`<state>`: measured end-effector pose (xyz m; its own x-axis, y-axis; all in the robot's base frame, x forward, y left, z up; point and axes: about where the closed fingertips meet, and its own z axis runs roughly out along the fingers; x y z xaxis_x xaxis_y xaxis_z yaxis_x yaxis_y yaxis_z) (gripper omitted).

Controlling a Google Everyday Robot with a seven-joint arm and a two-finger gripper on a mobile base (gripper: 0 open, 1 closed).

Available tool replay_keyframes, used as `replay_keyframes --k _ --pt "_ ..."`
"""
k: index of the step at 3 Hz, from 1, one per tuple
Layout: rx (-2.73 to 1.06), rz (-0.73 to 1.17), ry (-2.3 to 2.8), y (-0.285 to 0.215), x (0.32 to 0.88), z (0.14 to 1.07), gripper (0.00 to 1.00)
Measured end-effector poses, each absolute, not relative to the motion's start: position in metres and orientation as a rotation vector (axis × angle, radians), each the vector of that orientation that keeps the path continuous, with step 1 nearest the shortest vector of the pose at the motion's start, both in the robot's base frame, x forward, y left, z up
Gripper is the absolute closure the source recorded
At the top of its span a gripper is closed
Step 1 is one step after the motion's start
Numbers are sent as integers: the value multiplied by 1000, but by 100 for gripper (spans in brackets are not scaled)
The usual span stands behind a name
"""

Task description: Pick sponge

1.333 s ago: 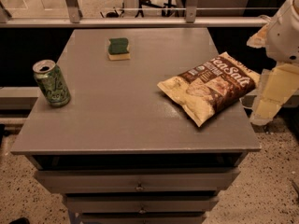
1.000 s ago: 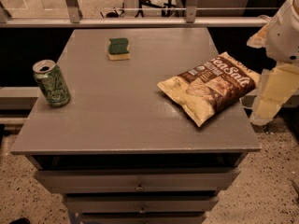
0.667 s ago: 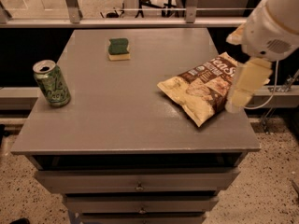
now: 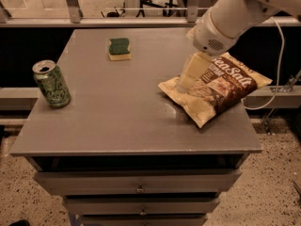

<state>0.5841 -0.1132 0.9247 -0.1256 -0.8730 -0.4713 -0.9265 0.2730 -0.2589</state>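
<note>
Well back on the grey table (image 4: 117, 121), near its far edge, the sponge (image 4: 119, 48) lies green side up — well apart from the gripper (image 4: 184, 81), which hangs over the left end of the chip bag (image 4: 225, 86); it is wide open. A green can (image 4: 51, 84) stands upright at the left edge.

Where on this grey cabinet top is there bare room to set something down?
Widest bare patch: the middle and front of the grey cabinet top, between the green drink can and the brown chip bag. Also the back corner beyond the can, beside the green-and-yellow sponge. Crowded around the bag, where the pale gripper hangs over its end.
</note>
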Motion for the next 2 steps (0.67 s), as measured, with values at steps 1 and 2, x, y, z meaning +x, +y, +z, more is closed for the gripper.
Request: replay_keyframes --k 1,2 --pt "-1507 274 1957 -54 650 903 0" --pt "-1440 364 1947 -16 689 892 0"
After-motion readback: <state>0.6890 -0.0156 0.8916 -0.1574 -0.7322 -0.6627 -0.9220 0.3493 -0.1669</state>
